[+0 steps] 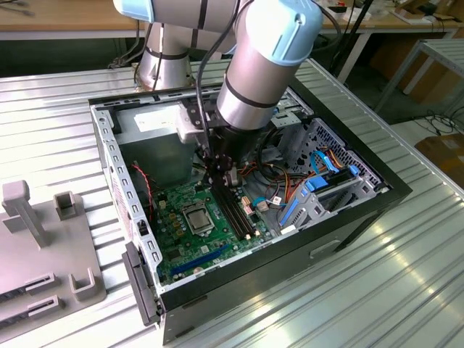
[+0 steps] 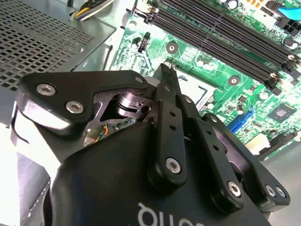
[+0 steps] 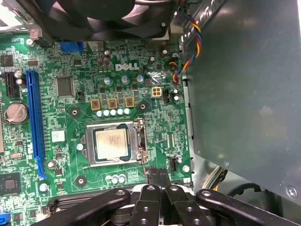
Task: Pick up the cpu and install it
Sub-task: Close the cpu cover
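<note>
My fingers are pressed together holding nothing, just beside the socket frame on the green motherboard, where the cpu lies flat inside

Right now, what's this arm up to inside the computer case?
The arm has its gripper lowered into the open computer case, just above the green motherboard. Its fingers are pressed together with nothing between them. The cpu lies inside the metal socket frame on the board, close beside the fingertips in the first wrist view. The gripper isn't touching it.
</note>
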Controlling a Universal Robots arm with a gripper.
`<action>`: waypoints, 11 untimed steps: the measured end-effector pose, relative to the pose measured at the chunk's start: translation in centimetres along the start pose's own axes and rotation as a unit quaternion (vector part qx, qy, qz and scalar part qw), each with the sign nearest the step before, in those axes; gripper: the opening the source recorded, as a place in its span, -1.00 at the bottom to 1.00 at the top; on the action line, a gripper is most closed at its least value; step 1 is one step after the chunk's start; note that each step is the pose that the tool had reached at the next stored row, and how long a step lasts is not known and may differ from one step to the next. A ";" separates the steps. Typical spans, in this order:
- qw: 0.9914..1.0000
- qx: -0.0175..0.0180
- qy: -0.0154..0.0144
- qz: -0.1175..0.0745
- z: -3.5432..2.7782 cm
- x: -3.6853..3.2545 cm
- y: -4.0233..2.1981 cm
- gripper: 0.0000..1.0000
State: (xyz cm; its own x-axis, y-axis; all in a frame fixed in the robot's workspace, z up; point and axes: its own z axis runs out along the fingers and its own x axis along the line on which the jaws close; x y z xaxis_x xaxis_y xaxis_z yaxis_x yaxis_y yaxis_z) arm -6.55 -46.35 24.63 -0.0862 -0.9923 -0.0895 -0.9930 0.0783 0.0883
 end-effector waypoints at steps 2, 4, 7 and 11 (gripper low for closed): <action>1.000 0.002 0.001 -0.002 -0.01 0.12 0.00 -0.79; 1.000 0.004 0.002 -0.004 -0.03 0.36 0.02 -0.79; 0.999 0.032 0.001 -0.019 -0.01 1.30 0.96 -0.79; 0.999 0.032 0.001 -0.019 0.00 1.80 0.92 -0.79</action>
State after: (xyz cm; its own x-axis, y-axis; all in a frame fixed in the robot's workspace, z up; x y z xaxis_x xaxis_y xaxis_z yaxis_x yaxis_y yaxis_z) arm -7.62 -48.07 24.56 -0.0487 -0.9949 -0.0888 -0.9987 0.0470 0.0219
